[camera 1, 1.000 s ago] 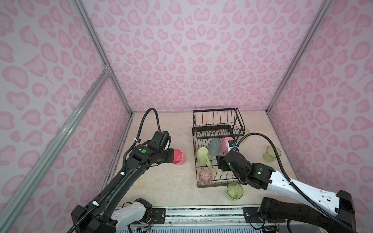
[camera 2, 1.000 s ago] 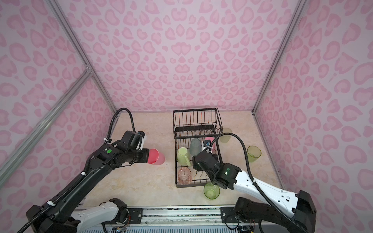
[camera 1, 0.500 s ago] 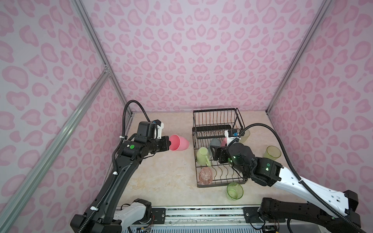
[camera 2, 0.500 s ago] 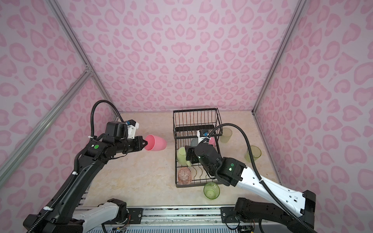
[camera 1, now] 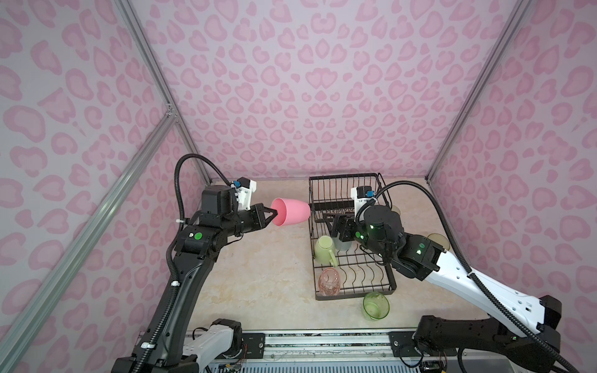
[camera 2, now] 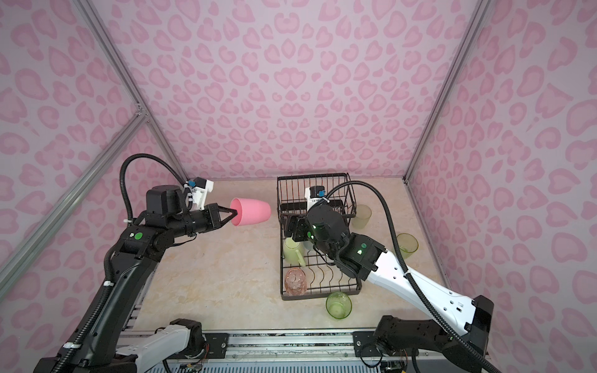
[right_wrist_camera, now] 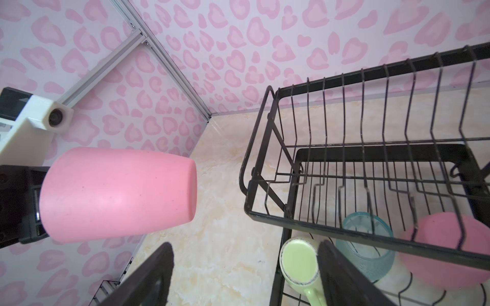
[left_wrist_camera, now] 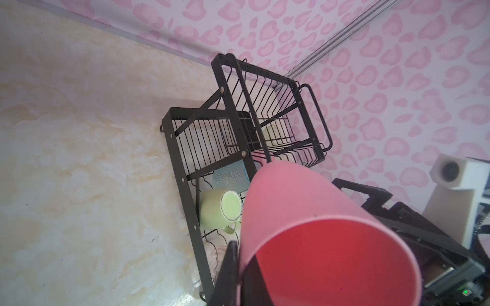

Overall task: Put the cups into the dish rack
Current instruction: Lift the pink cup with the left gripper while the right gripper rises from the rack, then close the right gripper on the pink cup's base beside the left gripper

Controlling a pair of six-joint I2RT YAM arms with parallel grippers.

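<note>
Your left gripper (camera 1: 274,215) is clamped on the rim of a pink tumbler (camera 1: 292,211), with 1 finger (left_wrist_camera: 226,273) outside the wall and the other inside. The tumbler lies sideways in the air, mouth toward the gripper, base toward the rack (camera 1: 312,258). The right wrist view shows a clear strip of bench (right_wrist_camera: 225,201) between that base and the rack's raised basket (right_wrist_camera: 331,80).

Your right gripper (camera 1: 339,227) hangs wide open with nothing between its jaws, over the rack's left edge, just above the mug (camera 1: 324,253) and the teal tumbler (camera 1: 344,245). Those 2 sit in the lower tray (camera 1: 355,295) in a row with a 2nd pink tumbler (right_wrist_camera: 445,251), under the basket's front edge. A pink glass (camera 1: 329,281) sits in the tray's near left corner.

Outside the rack, 1 green glass (camera 1: 375,305) stands just past the near edge, a 2nd green glass (camera 1: 437,240) stands to the right, and a whitish tumbler (camera 2: 361,216) is by the basket's right side. The right arm (camera 1: 452,274) crosses the tray's right half. The wavy slots to the right of the pink glass are free, and the bench left of the rack is open.
</note>
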